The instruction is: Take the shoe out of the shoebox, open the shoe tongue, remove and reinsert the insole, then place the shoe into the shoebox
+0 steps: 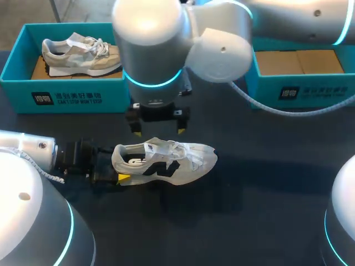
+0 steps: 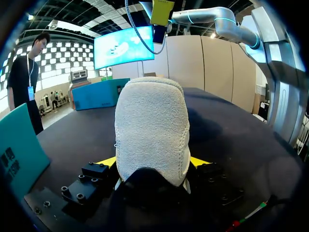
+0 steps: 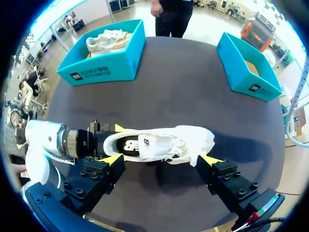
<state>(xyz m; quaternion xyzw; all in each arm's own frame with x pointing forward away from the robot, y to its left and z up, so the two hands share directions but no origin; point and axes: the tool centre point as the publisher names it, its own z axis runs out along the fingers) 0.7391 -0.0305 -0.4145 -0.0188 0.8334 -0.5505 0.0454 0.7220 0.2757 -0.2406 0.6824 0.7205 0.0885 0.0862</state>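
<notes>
Two teal cardboard shoeboxes sit at the back of the dark, matte table (image 1: 266, 183), both beyond the white sneaker (image 1: 166, 162) that lies out on the tabletop between them. The left shoebox (image 1: 66, 91), behind the sneaker's heel end, holds a beige and grey sneaker (image 1: 83, 54) with white laces, lying lengthwise on a brown cardboard floor. The right shoebox (image 1: 310, 91), behind and well off from the sneaker's toe end, shows plain brown cardboard (image 1: 299, 62) inside.

The white sneaker is soft and low, with pale mesh-like fabric, dark side panels and a loose tangle of white laces over the tongue. Its mouth faces up and shows a dark lining. From the left wrist view the heel is a rounded, fuzzy, off-white cap, nubbly like suede or terry.

The left gripper (image 1: 119, 165) comes in along the table at the sneaker's heel and is clamped on it: a yellow tip presses each side of the heel cap, with the black finger blocks just behind. The toe points away from that gripper.

The right gripper (image 1: 158, 131) hangs directly above the sneaker's heel half, clear of it, with its black fingers spread wide. In its own wrist view the two yellow tips straddle the sneaker's length, touching nothing.
</notes>
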